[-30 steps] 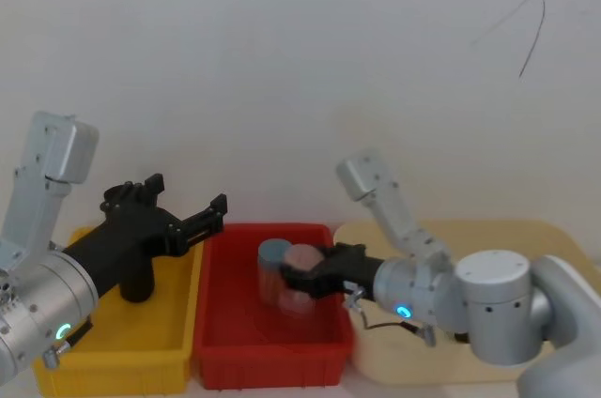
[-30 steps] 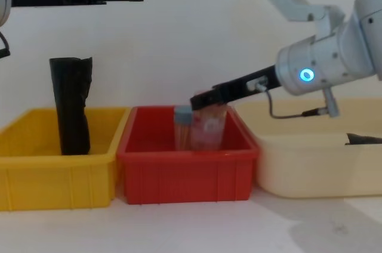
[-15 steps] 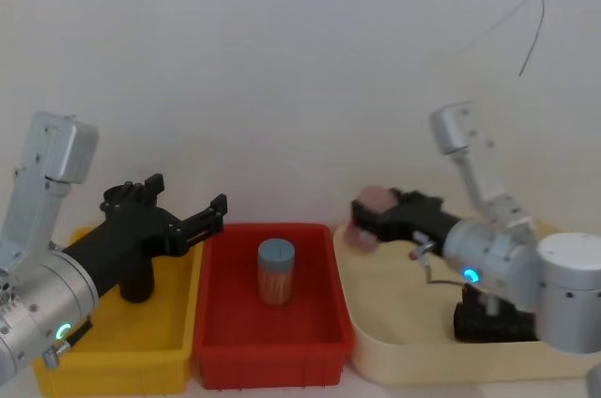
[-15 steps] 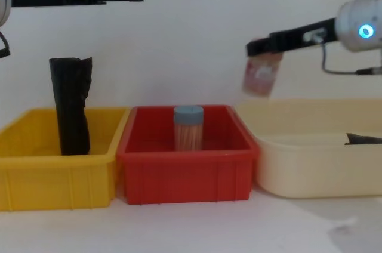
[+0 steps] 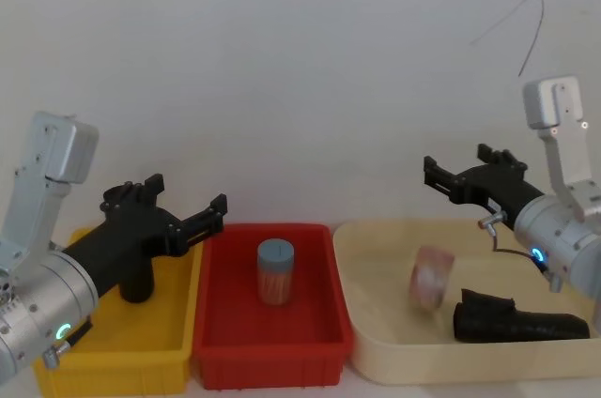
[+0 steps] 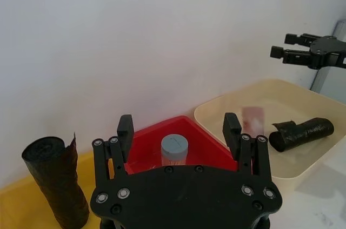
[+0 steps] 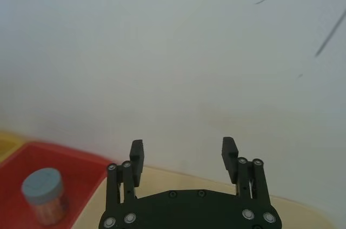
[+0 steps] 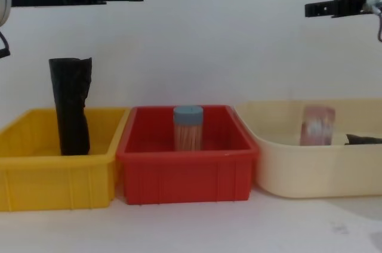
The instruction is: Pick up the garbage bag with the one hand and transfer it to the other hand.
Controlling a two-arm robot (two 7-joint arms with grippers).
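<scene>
Garbage bag (image 5: 521, 323) lay on its side in the cream tray (image 5: 376, 360), at the tray's front right corner, with nothing gripping it. From the chest view only its end (image 8: 363, 139) poked above the tray's front wall. Just beside it toward the tray's middle sat a pinkish translucent jar (image 5: 430, 277), tilted in the head view and close to the bag's end, though I couldn't tell whether they touched. Right gripper (image 5: 455, 163) (blue ring light) hung high above the tray's back edge, pointing across toward the left, fingers spread and empty, well apart from the bag. Red bin (image 5: 272, 365) sat touching the tray's left side and held one upright jar with a blue lid (image 5: 275, 271) near its middle. Yellow bin (image 5: 113, 360) was next over, against the red bin's left wall. A taller, slimmer black roll (image 8: 73, 107) with a ragged flap stood upright in the yellow bin's back half. Left gripper (image 5: 188, 193) (green ring light) hovered above the yellow bin and its roll, aimed toward the red bin, fingers apart, holding nothing, and it hid part of that roll in the head view.
</scene>
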